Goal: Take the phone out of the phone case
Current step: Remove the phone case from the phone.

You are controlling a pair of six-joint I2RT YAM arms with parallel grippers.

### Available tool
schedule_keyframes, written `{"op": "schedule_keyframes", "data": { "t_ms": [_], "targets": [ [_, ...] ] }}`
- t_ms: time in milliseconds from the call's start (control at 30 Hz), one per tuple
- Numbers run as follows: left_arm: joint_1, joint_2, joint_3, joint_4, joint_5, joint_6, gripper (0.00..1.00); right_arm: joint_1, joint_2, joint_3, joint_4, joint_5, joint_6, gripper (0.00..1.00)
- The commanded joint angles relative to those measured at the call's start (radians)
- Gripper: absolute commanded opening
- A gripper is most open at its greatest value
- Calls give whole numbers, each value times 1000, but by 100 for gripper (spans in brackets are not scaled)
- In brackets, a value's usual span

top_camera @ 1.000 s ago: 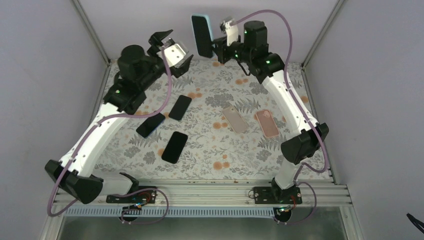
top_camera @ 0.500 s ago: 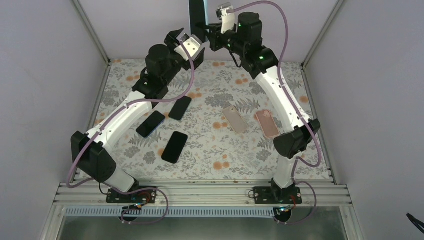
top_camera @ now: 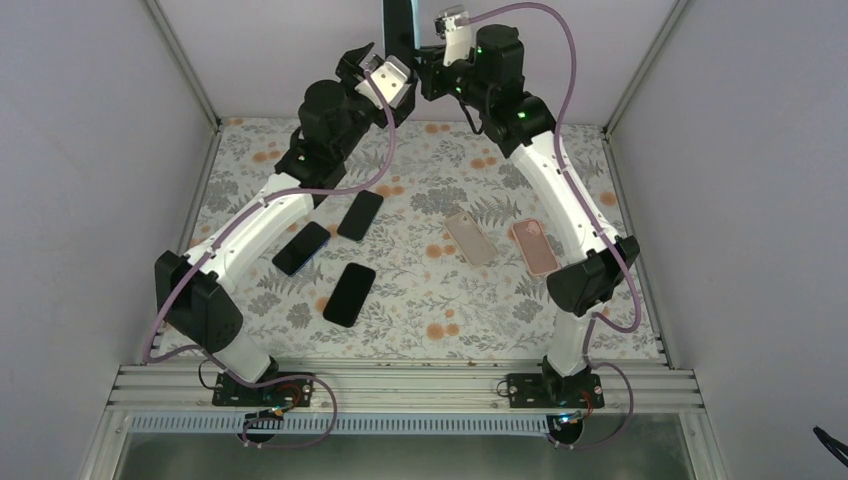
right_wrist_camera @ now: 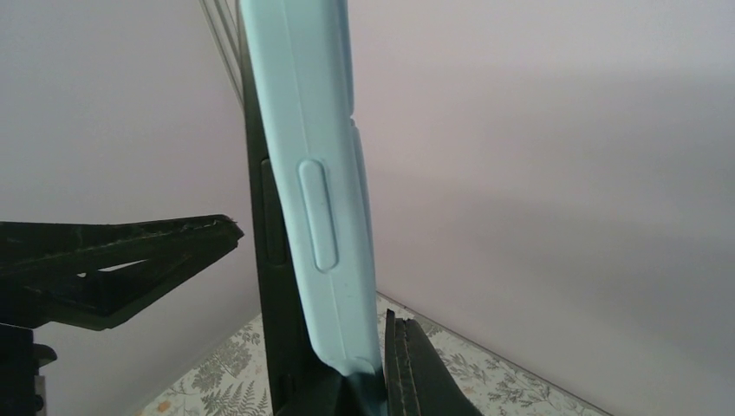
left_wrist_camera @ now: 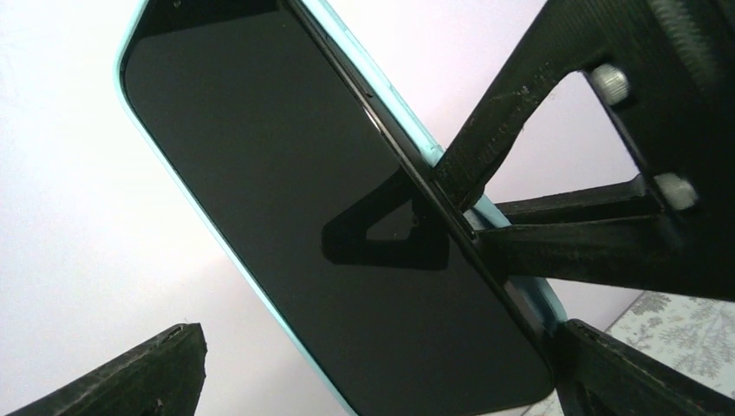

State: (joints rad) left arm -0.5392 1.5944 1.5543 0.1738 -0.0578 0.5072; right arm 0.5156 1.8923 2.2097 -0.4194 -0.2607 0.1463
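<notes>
At the top edge of the top view, the phone (top_camera: 398, 25) is cut off by the frame, so only its lower part is seen there, as a dark upright slab raised well above the table (top_camera: 430, 290). How far the phone is seated in the phone case (right_wrist_camera: 303, 130) cannot be made out. The contact at its lower end is partly hidden by black fingers in both wrist views.

The right gripper (top_camera: 420, 72) is closed narrowly on the lower end of the cased phone, which is held upright with one long side toward the right wrist camera. The left gripper (top_camera: 380, 80) is spread wide just beside the phone and nothing is held in it. In the left wrist view its two fingertips are seen apart at the bottom corners, with the phone's screen between them, and no touch is shown.

The screen (left_wrist_camera: 286, 191) is seen as black and glossy, with a gripper finger reflected in it. It is framed by a thin light-blue rim. The case is pale blue, smooth, with a raised button strip on its side.

Three dark phones (top_camera: 349, 294) and two empty cases (top_camera: 470, 238) are laid on the floral table.
</notes>
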Motion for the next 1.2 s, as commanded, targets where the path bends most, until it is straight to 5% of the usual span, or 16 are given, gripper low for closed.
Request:
{"op": "schedule_keyframes", "data": {
  "t_ms": [0, 167, 267, 333, 633, 867, 1167],
  "targets": [
    [-9, 16, 13, 124, -145, 10, 95, 5, -21, 3, 66, -16, 24, 3],
    [-70, 54, -80, 509, -491, 258, 87, 7, -11, -12, 70, -51, 60, 3],
    [-100, 99, -183, 1015, -526, 569, 83, 13, -7, -26, 76, -87, 77, 3],
    [-94, 125, -202, 1151, -517, 635, 83, 18, -8, -46, 82, -119, 84, 3],
    [-69, 205, -192, 1276, -425, 716, 74, 36, -21, -171, 81, -343, 65, 3],
    [-64, 221, -190, 1250, -348, 701, 54, 36, -38, -185, 41, -501, -14, 3],
    [-101, 229, -204, 1298, -275, 748, 27, 33, -3, -147, -57, -520, -119, 3]
  ]
}}
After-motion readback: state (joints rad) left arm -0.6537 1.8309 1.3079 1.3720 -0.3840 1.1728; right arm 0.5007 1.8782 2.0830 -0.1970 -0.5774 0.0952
